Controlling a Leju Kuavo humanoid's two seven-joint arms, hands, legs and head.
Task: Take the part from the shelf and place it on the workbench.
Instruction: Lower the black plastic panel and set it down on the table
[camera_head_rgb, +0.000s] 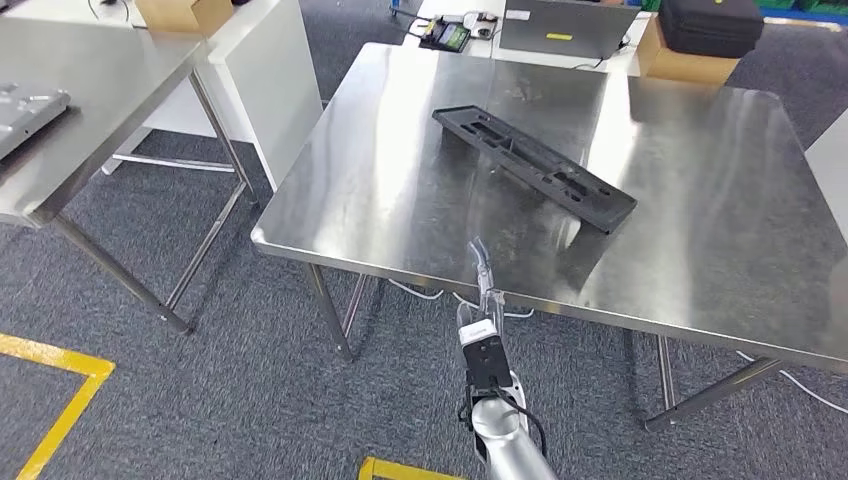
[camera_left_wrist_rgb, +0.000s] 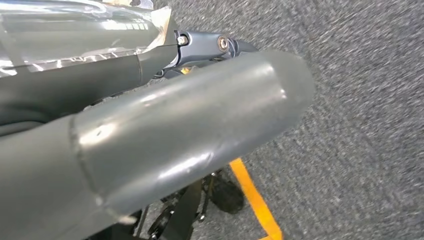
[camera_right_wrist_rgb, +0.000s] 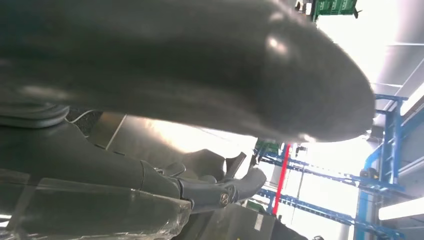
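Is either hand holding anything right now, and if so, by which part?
Nothing held, as far as shown. The black part lies flat on the workbench; the right hand hangs near its front edge, apart from it. The left hand grips nothing visible.

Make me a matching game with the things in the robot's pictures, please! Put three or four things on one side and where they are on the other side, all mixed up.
Things:
1. black part
2. laptop
3. right hand
4. yellow floor tape

Places:
A. on the grey carpet, low on the left of the head view
B. lying flat on the steel workbench
C. at the near edge of the workbench, holding nothing
D. on the white desk behind the workbench

Pairs: 1-B, 2-D, 3-C, 4-A
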